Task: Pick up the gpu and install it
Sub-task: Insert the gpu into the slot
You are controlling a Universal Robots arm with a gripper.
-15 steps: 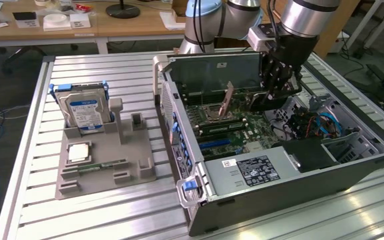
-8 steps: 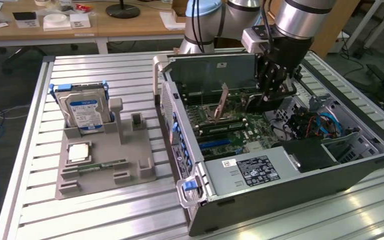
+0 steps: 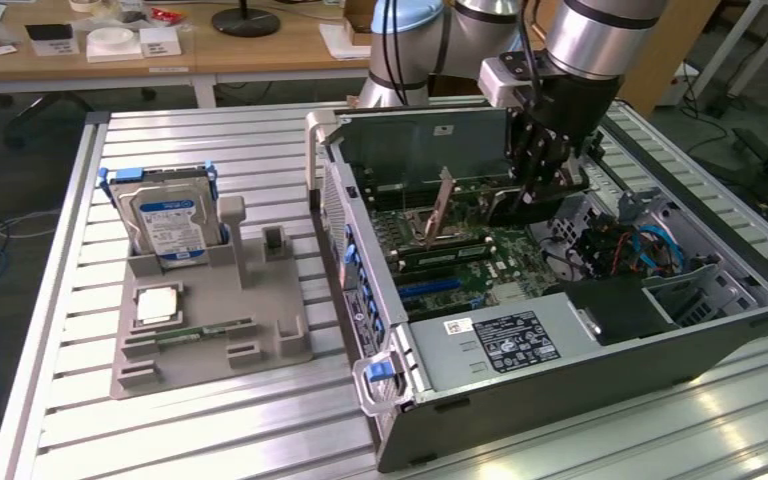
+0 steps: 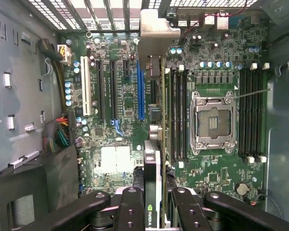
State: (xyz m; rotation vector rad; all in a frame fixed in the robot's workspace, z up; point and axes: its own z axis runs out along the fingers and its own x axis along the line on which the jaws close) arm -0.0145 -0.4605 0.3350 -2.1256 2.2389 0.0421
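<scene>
An open computer case [image 3: 518,350] lies across the exterior view's right half, its motherboard [image 4: 120,163] exposed. At upper right of centre the gripper [image 3: 542,185] reaches inside, pinching the gpu [image 4: 153,163] edge-on, close by the blue slot [image 4: 141,91]. The card is picked up; it does not look seated yet.

The black gripper [image 4: 153,199] frames a black gpu [image 4: 152,166] with a pale grey bracket [image 4: 156,31]. Beyond the gripper lies a green motherboard [image 4: 123,103] with a blue slot [image 4: 140,91] and a white slot [image 4: 85,89].
</scene>
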